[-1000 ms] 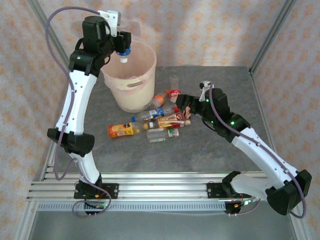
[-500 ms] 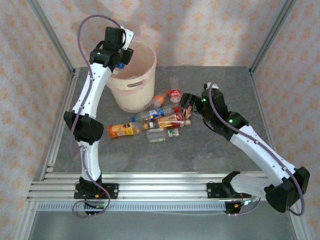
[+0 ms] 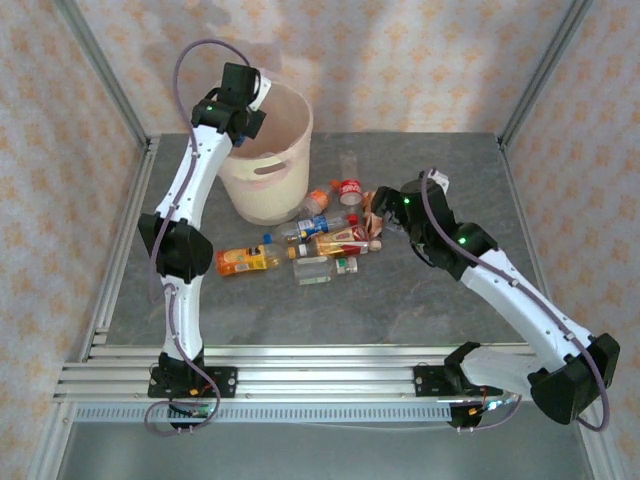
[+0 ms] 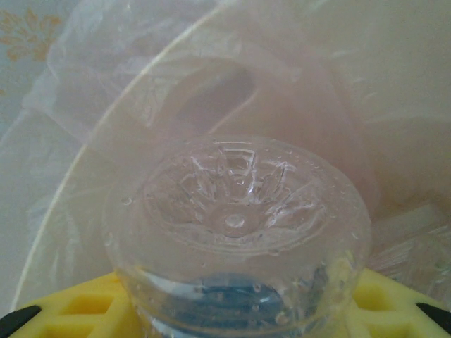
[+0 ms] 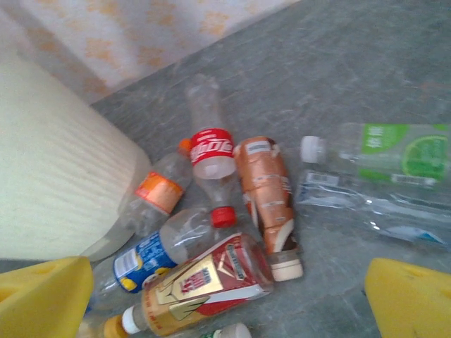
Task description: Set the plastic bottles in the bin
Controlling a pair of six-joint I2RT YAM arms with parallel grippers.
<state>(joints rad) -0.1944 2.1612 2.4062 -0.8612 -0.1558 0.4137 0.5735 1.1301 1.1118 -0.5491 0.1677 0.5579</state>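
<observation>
Top: left claw (image 3: pixel 243 120) at the bin (image 3: pixel 270 195) rim, probably over it; bottles (image 3: pixel 320 240) heaped on desk (image 3: pixel 380 300) beside right claw (image 3: pixel 375 208). Left wrist: I'm pinching a clear bottle (image 4: pixel 236 225). Right wrist: fingers (image 5: pixel 42 299) spread above the bottles.

A: Where does the large round translucent pink-cream plastic bin (image 3: pixel 272 190) stand?
B: Far left on the grey table (image 3: pixel 420 310). The heap of small clear plastic bottles (image 3: pixel 318 238) lies just right of it and a little nearer, the closest ones against its wall.
A: Grippers?
B: Left gripper (image 3: pixel 243 118) above the bin's left rim, one clear plastic bottle (image 4: pixel 236 225) between its pads. Right gripper (image 3: pixel 377 212) at the heap's right edge, jaws apart.
</observation>
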